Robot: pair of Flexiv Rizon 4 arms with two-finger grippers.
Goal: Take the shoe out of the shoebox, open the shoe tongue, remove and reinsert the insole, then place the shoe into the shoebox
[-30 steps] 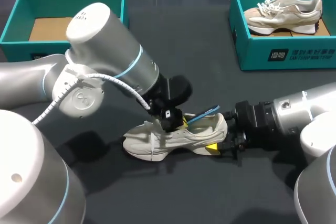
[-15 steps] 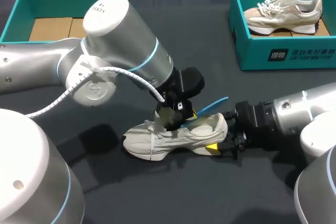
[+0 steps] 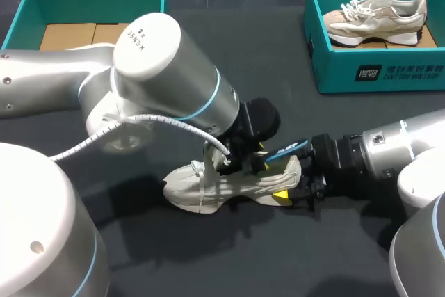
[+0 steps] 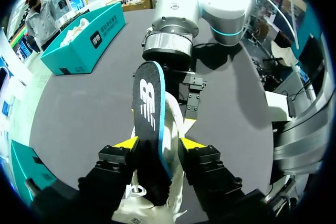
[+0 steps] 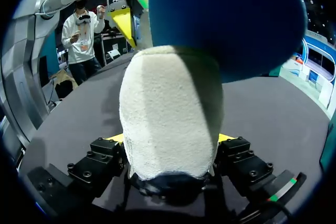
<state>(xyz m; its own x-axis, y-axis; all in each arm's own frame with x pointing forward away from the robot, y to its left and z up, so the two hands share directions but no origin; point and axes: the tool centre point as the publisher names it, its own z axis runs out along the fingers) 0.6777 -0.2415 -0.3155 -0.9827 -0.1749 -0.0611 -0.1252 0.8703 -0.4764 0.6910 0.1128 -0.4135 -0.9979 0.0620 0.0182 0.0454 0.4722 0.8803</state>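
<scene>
Silver arms point(image 3: 163, 67), blue rings point(image 3: 211, 97), black hands point(image 4: 159, 143)

Dark grey table point(image 3: 278, 255); teal box point(image 3: 379, 74) at its far right, beige sneaker point(image 3: 375, 19) inside.

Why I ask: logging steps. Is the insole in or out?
Partly out: insole sticks up from the shoe, held by left gripper.

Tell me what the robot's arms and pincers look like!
The left arm and right arm are fat silver-white tubes with light-blue rings. A curly white cable hangs on the left one. The left pincer and right pincer are black with yellow tips.
</scene>
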